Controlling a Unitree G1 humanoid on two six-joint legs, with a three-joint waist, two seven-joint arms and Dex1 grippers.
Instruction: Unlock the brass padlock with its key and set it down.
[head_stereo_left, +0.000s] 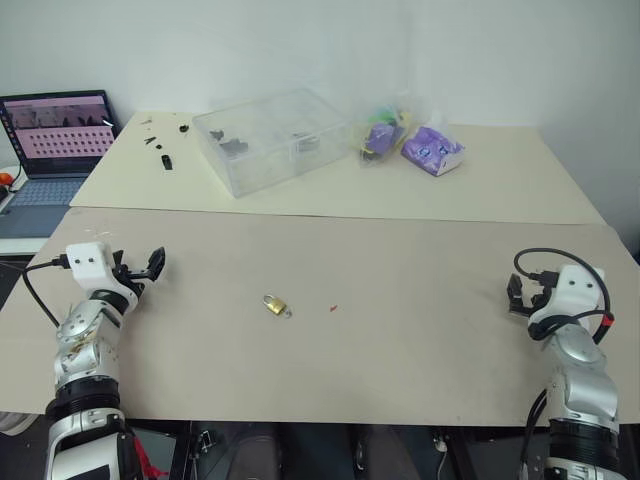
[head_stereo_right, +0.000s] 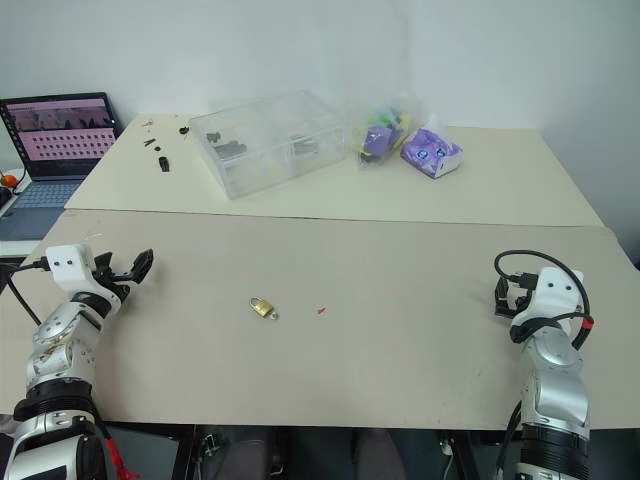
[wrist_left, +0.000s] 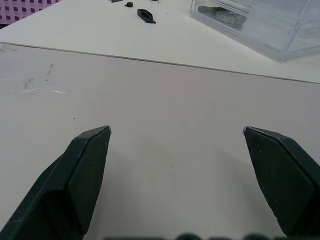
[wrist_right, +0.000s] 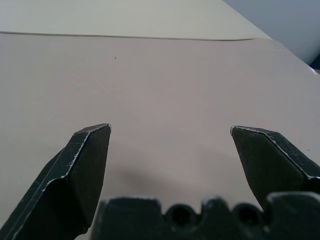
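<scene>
Jaws apart, brass padlock (head_stereo_left: 275, 305) mid-table (head_stereo_left: 420, 350).

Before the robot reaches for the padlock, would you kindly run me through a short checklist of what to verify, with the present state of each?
1. Brass padlock in view and unobstructed on the near table: ok.
2. Left pincer open, nothing between its fingers: ok.
3. Right pincer open, nothing between its fingers: ok.
4. Key located: cannot tell; a small silvery bit sits at the padlock's side, too small to make out.
5. Shackle locked or open: cannot tell.
6. Path from either pincer to the padlock free: ok; a small red speck lies near the padlock, towards the right pincer.
</scene>
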